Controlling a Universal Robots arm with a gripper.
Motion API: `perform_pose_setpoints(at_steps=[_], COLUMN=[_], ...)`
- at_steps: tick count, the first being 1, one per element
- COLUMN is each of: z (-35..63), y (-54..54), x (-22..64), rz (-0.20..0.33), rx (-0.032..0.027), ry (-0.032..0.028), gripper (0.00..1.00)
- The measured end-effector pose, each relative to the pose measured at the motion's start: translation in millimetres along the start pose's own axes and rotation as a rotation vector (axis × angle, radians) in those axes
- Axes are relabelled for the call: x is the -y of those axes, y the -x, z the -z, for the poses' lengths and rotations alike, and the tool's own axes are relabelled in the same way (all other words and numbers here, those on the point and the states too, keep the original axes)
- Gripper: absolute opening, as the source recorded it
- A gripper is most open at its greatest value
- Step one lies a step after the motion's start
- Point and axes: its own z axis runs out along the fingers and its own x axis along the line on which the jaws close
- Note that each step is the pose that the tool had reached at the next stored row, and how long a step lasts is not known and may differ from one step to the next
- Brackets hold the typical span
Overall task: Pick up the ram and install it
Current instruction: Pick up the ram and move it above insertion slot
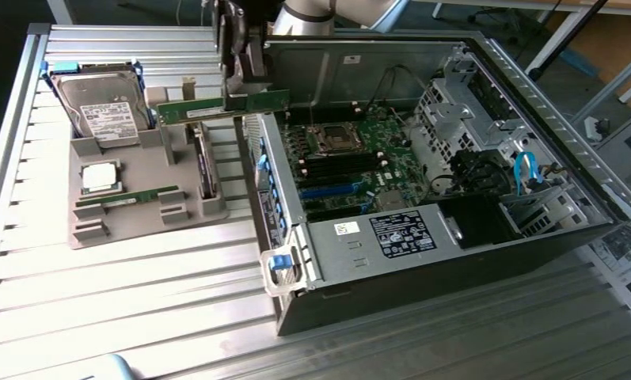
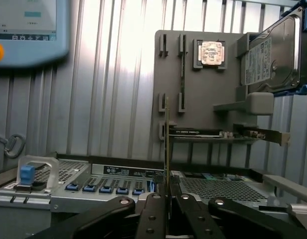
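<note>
In the exterior view, the arm is seen coming down from the top edge with its wrist upright. The end effector point(image 1: 237, 95) hangs above the side wall of the open computer case point(image 1: 453, 289), between the case and the grey parts holder point(image 1: 135, 226). The end effector is clenched on the ram point(image 1: 204, 109), which is gripped at its upper edge. The ram is held in the air, level and standing on its long edge. It is a long, thin green board with a white label. Two such sticks are counted: the one held, and a second stick point(image 1: 125, 198) lying in the holder's slots. One hard drive point(image 1: 99, 107) stands at the holder's far end, and one CPU chip point(image 1: 100, 176) lies near the second stick. Everything is carried by a slatted metal table point(image 1: 135, 317).

In the wrist view, the black fingers point(image 2: 153, 214) are closed upon the ram point(image 2: 167, 139), which is seen edge-on as a thin upright line above the case's edge. Beyond it, the holder point(image 2: 203, 99), the CPU chip point(image 2: 212, 52) and the hard drive point(image 2: 273, 52) are seen, one of each.
</note>
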Motion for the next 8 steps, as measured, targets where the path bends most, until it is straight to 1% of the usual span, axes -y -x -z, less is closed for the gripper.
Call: perform_pose_setpoints(at_steps=[8], z=[0.7], y=[-1.5], x=[15.7], rz=[0.0], rx=[-0.0013], ry=[0.0002], gripper=[0.13])
